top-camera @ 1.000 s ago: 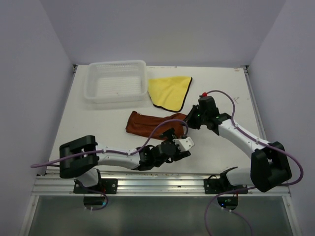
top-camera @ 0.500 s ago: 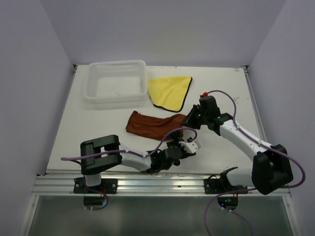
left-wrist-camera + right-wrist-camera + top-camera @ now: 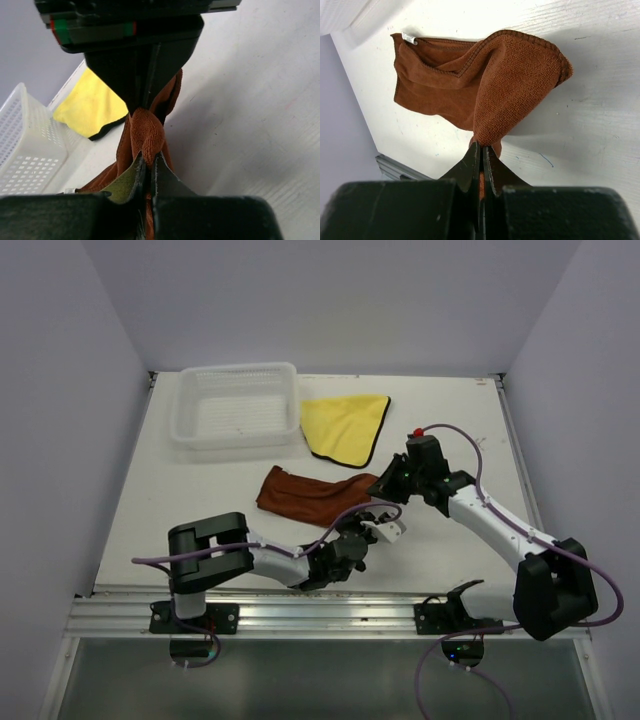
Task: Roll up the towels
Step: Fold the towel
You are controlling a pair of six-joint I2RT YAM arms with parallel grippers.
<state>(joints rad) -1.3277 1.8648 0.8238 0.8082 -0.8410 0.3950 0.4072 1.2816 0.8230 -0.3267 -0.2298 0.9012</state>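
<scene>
While both arms reach in toward mid-table, the rust-brown towel [image 3: 305, 495] lies there on the white table [image 3: 190, 510], stretched left to right, its right end raised between the two grippers. The left gripper [image 3: 148, 167] has its fingers pressed together on a bunched fold of the brown cloth; the left wrist view shows only cloth in the narrow slit between the fingers. The right gripper [image 3: 481, 155] is likewise pinched tight on the same towel, with a pulled-up peak of fabric running down into its fingertips. In the left wrist view the right gripper's black body sits directly opposite, and the cloth rises between the two. The rest of the brown towel is flat and creased on the table, with a small white tag [image 3: 409, 36] at its far corner. The yellow towel [image 3: 345, 425], dark hem along its right and near edges, lies spread flat farther back, apart from the brown one and from both grippers. It sits just right of the white mesh basket [image 3: 236, 439], at the back left of the table.
</scene>
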